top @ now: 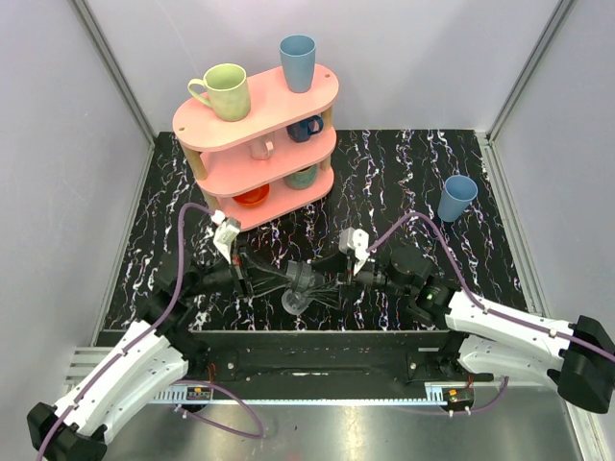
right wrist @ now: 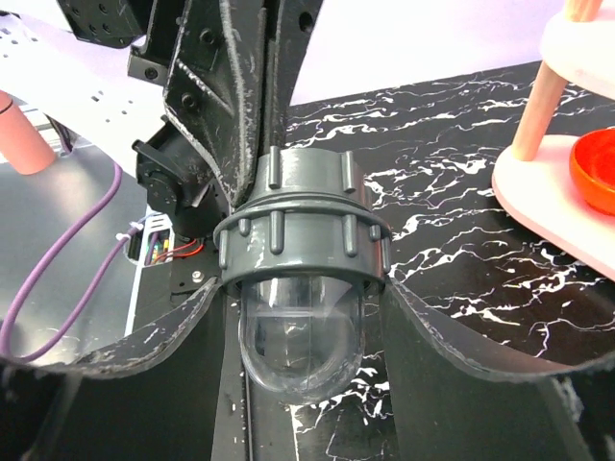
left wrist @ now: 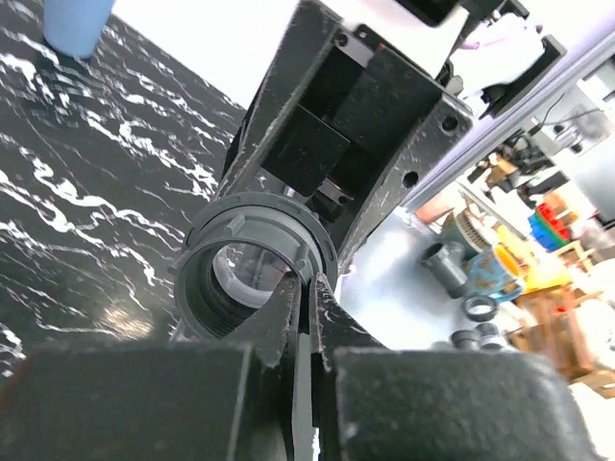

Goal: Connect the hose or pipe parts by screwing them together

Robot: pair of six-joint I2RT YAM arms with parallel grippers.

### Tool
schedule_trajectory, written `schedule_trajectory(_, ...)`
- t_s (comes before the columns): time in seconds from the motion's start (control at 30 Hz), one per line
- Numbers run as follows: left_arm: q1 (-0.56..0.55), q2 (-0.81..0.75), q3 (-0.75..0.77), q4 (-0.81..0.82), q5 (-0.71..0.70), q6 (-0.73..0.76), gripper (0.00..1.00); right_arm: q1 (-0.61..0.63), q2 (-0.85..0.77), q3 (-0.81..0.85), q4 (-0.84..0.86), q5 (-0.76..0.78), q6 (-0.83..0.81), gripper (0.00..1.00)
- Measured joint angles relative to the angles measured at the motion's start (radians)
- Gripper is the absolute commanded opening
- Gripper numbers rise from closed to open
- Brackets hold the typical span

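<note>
The pipe parts (top: 301, 280) hang joined above the table's middle, between both grippers. In the left wrist view the dark collar (left wrist: 255, 204) faces me open-ended, threads inside, the translucent part (left wrist: 240, 279) visible through it. My left gripper (left wrist: 309, 288) is shut on the collar's rim wall, one finger inside and one outside. In the right wrist view the grey-translucent fitting (right wrist: 298, 336) shows a clear dome under a ribbed grey ring (right wrist: 303, 245). My right gripper (right wrist: 301, 288) is closed on that ring's sides. The left fingers (right wrist: 226, 106) reach the collar from the left.
A pink tiered rack (top: 259, 125) with several cups stands at the back left, its edge and a red bowl (right wrist: 596, 173) close on the right in the right wrist view. A blue cup (top: 457, 198) stands back right. Purple cables (top: 423, 226) loop over both arms.
</note>
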Motion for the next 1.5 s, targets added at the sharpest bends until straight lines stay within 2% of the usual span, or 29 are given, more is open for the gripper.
schedule_trajectory(0.23, 0.0, -0.049, -0.019, 0.018, 0.053, 0.231, 0.0, -0.02, 0.033, 0.032, -0.015, -0.069, 0.058, 0.0)
schedule_trajectory(0.27, 0.0, -0.048, -0.018, 0.011, 0.058, 0.257, 0.33, -0.023, 0.033, 0.032, -0.016, -0.073, 0.06, 0.0)
schedule_trajectory(0.33, -0.002, -0.039, 0.001, -0.023, 0.062, 0.298, 0.58, -0.024, 0.037, 0.032, -0.018, -0.08, 0.062, 0.0)
schedule_trajectory(0.37, -0.005, -0.027, 0.02, -0.041, 0.056, 0.313, 0.66, -0.023, 0.041, 0.032, -0.009, -0.092, 0.063, 0.0)
schedule_trajectory(0.47, -0.014, 0.001, 0.094, -0.146, 0.002, 0.312, 0.78, -0.02, 0.042, 0.032, 0.004, -0.084, 0.045, 0.0)
schedule_trajectory(0.57, -0.018, 0.0, 0.175, -0.29, -0.095, 0.29, 0.86, -0.022, 0.04, 0.032, 0.004, -0.063, -0.01, 0.0)
schedule_trajectory(0.67, -0.015, 0.001, 0.266, -0.406, -0.184, 0.243, 0.87, -0.014, 0.031, 0.021, 0.002, -0.061, -0.092, 0.0)
schedule_trajectory(0.8, -0.014, 0.013, 0.335, -0.504, -0.24, 0.166, 0.84, -0.012, 0.024, 0.011, -0.011, -0.031, -0.206, 0.0)
schedule_trajectory(1.03, -0.014, 0.167, 0.388, -0.671, -0.269, 0.029, 0.88, 0.061, -0.004, -0.032, 0.013, 0.082, -0.431, 0.0)
schedule_trajectory(1.27, -0.006, 0.188, 0.387, -0.698, -0.255, -0.043, 0.87, 0.204, 0.003, -0.042, 0.051, 0.244, -0.644, 0.0)
schedule_trajectory(1.5, 0.01, 0.171, 0.32, -0.634, -0.216, -0.139, 0.79, 0.25, 0.005, -0.074, 0.11, 0.359, -0.743, 0.0)
